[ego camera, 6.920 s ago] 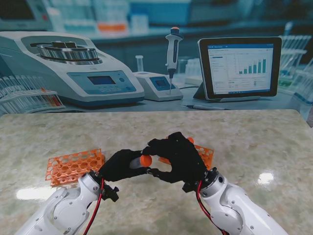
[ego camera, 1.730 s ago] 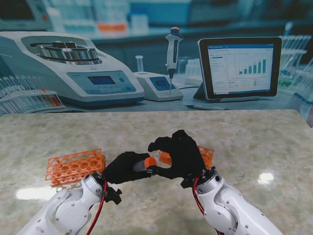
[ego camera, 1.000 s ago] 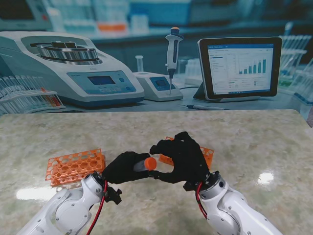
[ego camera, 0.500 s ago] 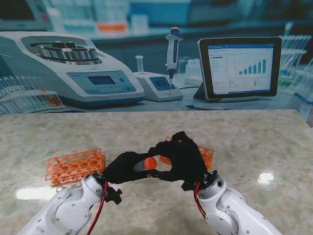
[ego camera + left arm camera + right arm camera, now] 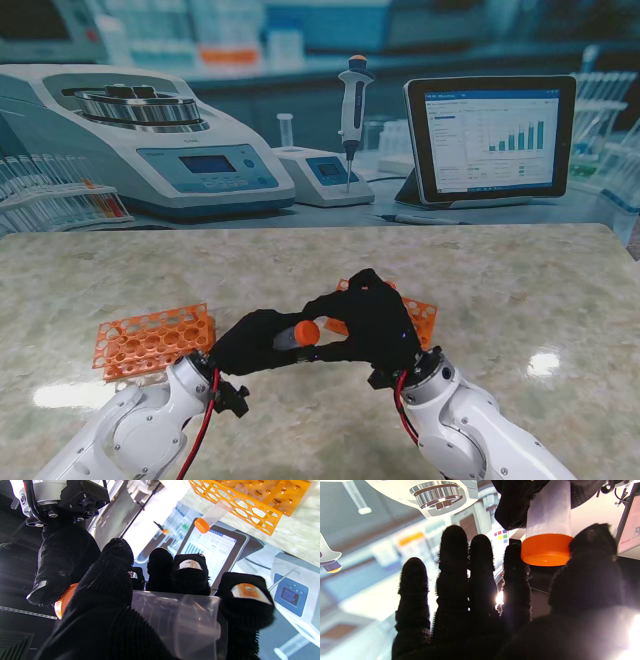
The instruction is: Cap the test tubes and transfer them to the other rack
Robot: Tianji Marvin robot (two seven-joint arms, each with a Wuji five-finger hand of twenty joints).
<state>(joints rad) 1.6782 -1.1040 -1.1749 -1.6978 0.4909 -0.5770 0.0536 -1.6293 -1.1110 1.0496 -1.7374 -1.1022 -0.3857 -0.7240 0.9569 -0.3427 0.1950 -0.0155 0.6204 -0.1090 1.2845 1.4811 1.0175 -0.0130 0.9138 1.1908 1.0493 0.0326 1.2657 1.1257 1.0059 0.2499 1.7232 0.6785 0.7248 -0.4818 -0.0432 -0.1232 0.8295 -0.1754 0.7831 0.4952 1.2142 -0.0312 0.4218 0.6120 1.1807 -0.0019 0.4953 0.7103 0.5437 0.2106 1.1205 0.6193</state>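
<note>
Over the marbled surface (image 5: 500,280) my left hand (image 5: 255,340) grips the test tube (image 5: 175,620) level, its orange cap (image 5: 306,332) turned toward my right hand (image 5: 375,320) — thumb and forefinger closed around that cap, I judge, to seat it. One rack lies to the left of my left hand, the other just beyond my right.

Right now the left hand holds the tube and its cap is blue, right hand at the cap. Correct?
Not quite: the cap is orange, not blue, as the right wrist view shows. The rest stands: the left hand holds the tube and the right hand is at the cap.
</note>
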